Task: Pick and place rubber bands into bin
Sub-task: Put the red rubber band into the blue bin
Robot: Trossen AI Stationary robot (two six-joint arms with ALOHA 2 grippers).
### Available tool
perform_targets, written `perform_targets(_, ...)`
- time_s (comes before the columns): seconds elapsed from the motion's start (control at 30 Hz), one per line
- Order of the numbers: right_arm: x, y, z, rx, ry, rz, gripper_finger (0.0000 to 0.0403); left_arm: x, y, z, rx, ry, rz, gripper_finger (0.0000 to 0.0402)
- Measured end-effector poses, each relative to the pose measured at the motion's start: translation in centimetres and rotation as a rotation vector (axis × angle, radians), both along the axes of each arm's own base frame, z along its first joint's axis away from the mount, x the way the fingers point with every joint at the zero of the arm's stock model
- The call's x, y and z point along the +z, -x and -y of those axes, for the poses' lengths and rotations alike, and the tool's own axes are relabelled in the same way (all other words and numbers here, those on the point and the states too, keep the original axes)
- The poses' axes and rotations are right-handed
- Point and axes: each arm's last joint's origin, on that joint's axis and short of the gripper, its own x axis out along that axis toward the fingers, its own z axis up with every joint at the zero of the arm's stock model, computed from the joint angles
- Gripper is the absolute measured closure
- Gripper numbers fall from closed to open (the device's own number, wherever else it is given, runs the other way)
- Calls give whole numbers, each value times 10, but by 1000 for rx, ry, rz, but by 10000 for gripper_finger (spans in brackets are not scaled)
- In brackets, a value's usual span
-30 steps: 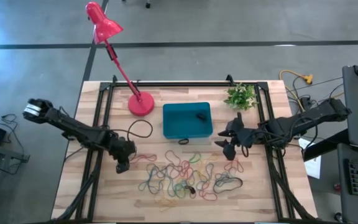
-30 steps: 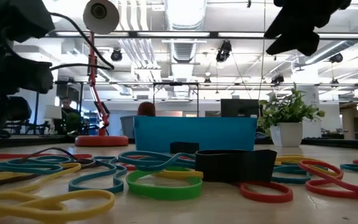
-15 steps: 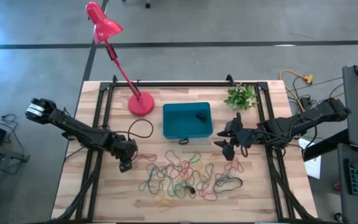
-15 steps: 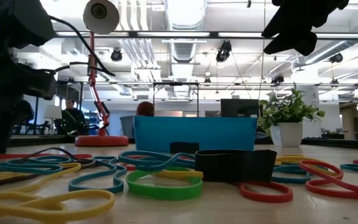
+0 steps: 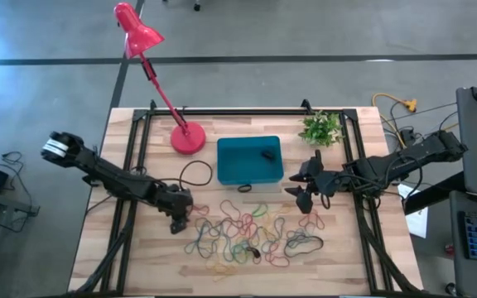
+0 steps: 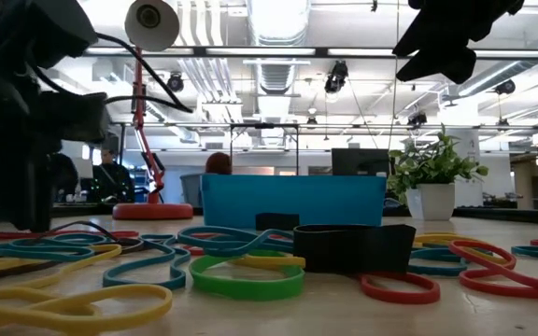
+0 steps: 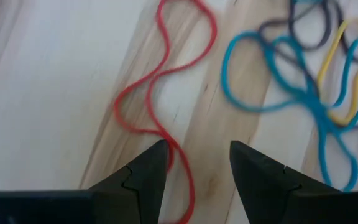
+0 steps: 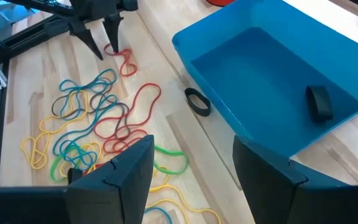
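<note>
1 bin [image 5: 249,161], teal-blue, sits mid desk [image 5: 139,257] toward the back. Inside it: 1 black rubber band [image 8: 319,102], near one end wall. 1 more black band [image 8: 197,101] lies on the wood just outside the bin's front wall.

Rest of the rubber bands [image 5: 243,236] are in a loose tangle on the desk in front of the bin: red, teal, yellow, green, orange, black loops, overlapping, too tangled for an exact count, well over a dozen. From the low view, 1 wide black band [image 6: 354,247] stands on edge among them, 1 green loop [image 6: 247,277] just in front of it.

2 arms. Left gripper [image 5: 178,222] is low at the tangle's left edge, fingers [image 7: 145,180] parted w/ nothing between them, straddling the end of 1 red band [image 7: 157,121] lying flat on the wood. Right gripper [image 5: 304,189] hangs above the desk just right of the bin, fingers part open, holding nothing.

Also on desk: 1 red lamp [image 5: 187,137] base left of the bin, 1 small potted plant [image 5: 320,127] to the bin's right rear.
</note>
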Motion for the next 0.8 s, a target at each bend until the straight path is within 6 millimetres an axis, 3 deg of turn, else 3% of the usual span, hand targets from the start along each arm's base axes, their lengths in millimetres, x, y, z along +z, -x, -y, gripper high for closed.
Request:
perform_targets(0.47,0,-1,0,-7,-12,12,197,-17,-18,1,85,-191,32,242)
perform_targets(0.8,0,-1,0,-7,-13,13,197,-19,-15,-4,123,-290,32,312)
